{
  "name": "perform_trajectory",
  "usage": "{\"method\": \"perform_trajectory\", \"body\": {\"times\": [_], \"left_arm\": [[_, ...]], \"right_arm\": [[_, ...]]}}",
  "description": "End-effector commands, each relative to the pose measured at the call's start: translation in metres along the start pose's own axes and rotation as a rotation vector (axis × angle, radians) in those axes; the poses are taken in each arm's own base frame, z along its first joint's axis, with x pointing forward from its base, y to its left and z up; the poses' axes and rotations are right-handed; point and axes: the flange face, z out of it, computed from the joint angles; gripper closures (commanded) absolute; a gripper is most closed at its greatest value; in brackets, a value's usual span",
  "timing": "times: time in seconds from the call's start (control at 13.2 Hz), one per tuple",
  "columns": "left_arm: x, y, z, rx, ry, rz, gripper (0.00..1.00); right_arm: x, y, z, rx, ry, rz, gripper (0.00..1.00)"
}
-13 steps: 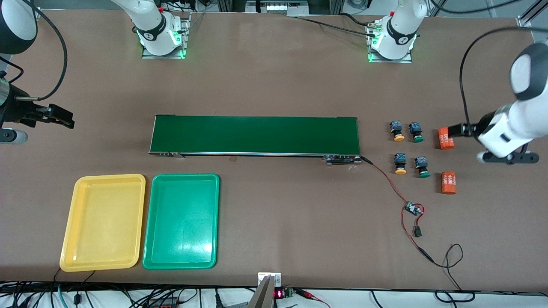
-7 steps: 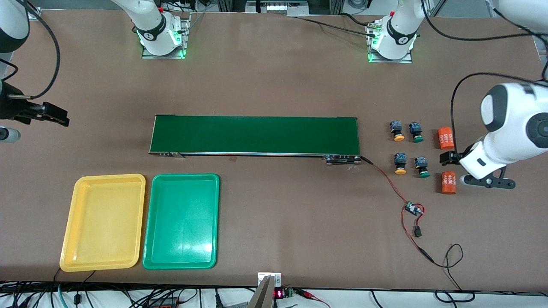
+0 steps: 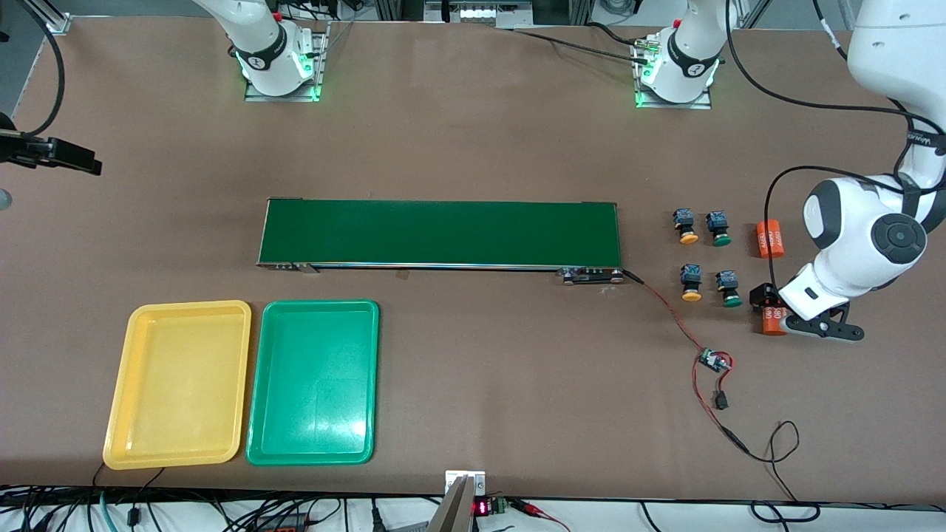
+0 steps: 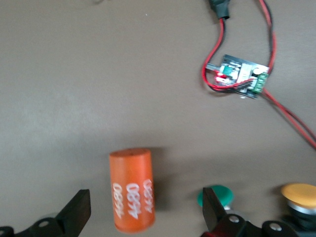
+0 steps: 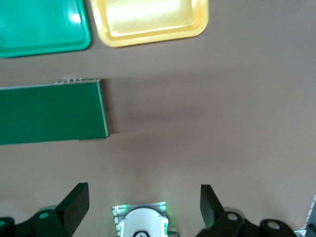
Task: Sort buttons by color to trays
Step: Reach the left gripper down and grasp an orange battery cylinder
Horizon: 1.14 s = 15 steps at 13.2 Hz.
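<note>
Left gripper [image 3: 768, 314]: fingers apart, over orange cylinder [image 4: 131, 190], buttons [image 3: 732, 288] just beside, toward belt [image 3: 440, 233]. Right gripper [image 5: 143, 210]: apart, waiting past trays [image 3: 177, 384].

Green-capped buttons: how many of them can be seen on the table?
2. One green button lies beside a yellow button past the belt's end toward the left arm; the other green button lies nearer the front camera. None appears hidden.

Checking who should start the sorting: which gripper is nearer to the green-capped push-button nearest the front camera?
Left. The left gripper hangs over the orange cylinder beside that green-capped push-button. The right gripper waits at the right arm's end of the table.
</note>
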Motion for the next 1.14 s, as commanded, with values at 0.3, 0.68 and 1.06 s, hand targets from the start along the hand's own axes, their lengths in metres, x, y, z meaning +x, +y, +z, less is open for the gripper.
{"method": "perform_trajectory", "body": {"times": [0.3,0.68,1.06], "left_arm": [[-0.013,-0.023,0.048,0.008,0.04,0.056,0.27],[-0.021,-0.02,0.05,-0.002,0.011,0.051,0.8],[0.007,0.01,-0.046,-0.048,-0.14,0.162,0.84]], "right_arm": [[0.034,0.005,0.013,0.021,0.064,0.004,0.0],[0.041,-0.004,0.0,0.022,0.135,0.0,0.0],[0.037,-0.006,-0.01,0.031,0.157,-0.007,0.0]]}}
